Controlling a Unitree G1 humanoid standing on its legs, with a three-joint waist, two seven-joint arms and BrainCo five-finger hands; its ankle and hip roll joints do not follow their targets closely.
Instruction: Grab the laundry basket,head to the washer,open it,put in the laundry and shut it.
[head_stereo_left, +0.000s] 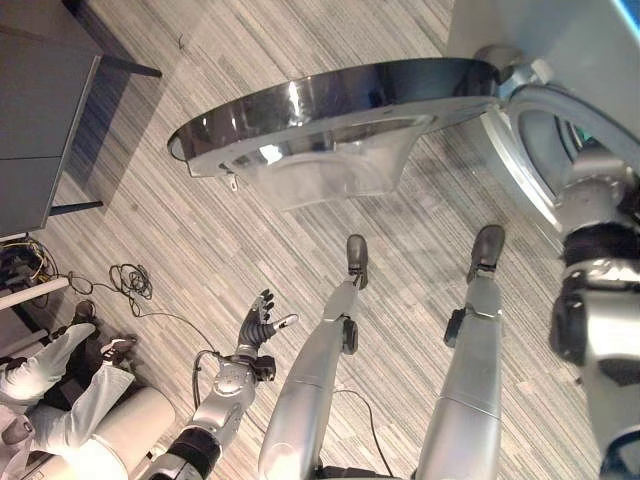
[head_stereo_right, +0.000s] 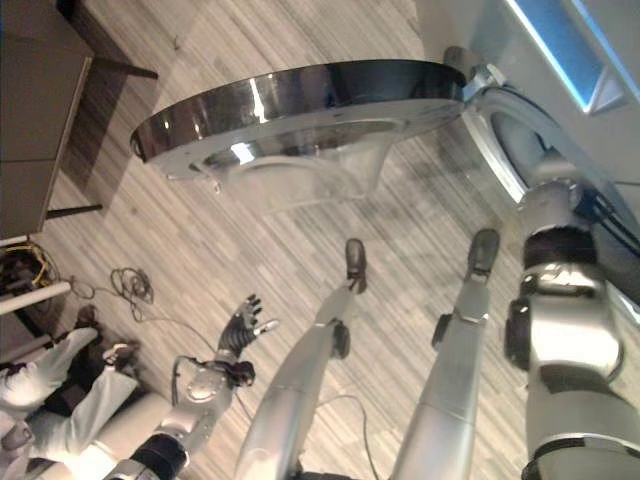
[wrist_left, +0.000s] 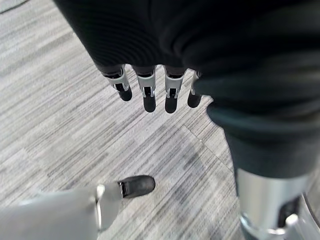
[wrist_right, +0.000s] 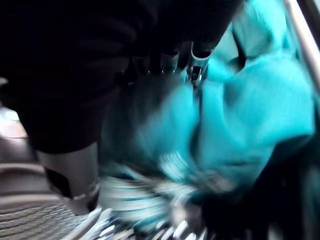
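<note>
The washer's round glass door (head_stereo_left: 330, 110) stands swung wide open over the floor, hinged at the white washer (head_stereo_left: 560, 50) on the right. My right arm (head_stereo_left: 590, 200) reaches into the washer's opening (head_stereo_left: 540, 150). In the right wrist view my right hand (wrist_right: 75, 60) is inside the drum, against a bundle of teal laundry (wrist_right: 250, 110) with a striped piece (wrist_right: 150, 195) below it. My left hand (head_stereo_left: 258, 325) hangs open above the floor at the lower left, holding nothing; its straight fingers (wrist_left: 150, 92) show in the left wrist view.
A person in white trousers (head_stereo_left: 60, 400) sits on a low white seat at the lower left. A dark cabinet (head_stereo_left: 40, 110) stands at the upper left. The open door juts out across the striped grey floor (head_stereo_left: 250, 240) in front of the washer.
</note>
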